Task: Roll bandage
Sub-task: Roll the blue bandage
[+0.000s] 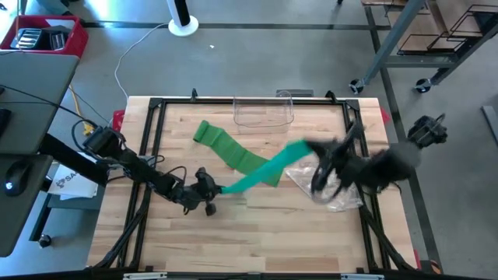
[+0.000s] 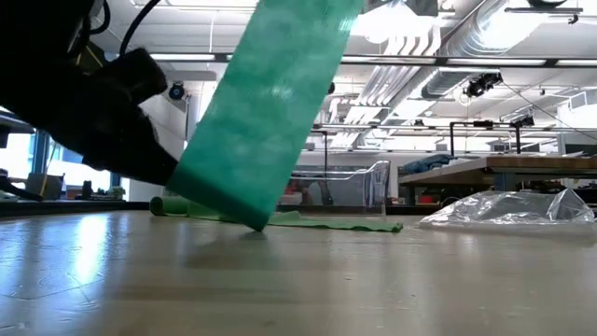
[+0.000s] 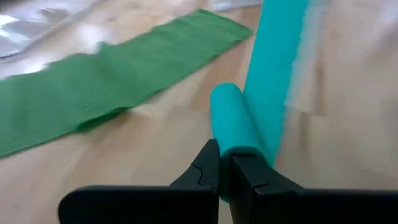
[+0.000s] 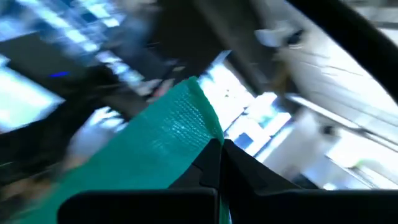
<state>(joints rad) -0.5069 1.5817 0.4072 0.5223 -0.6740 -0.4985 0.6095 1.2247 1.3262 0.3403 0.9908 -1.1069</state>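
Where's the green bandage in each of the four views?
High view: bandage runs diagonally across the table's middle, from near the clear container down to the left gripper.
Low view: broad strip rising left of centre, a separate green strip flat on the table behind.
Left wrist view: rolled end clamped in the left gripper.
Right wrist view: strip end pinched by the right gripper.
Shared landmark: crinkled plastic bag, right in the low view.

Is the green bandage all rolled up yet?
No. Only one end of the bandage is rolled, pinched in the left gripper; the rest is held up by the right gripper.
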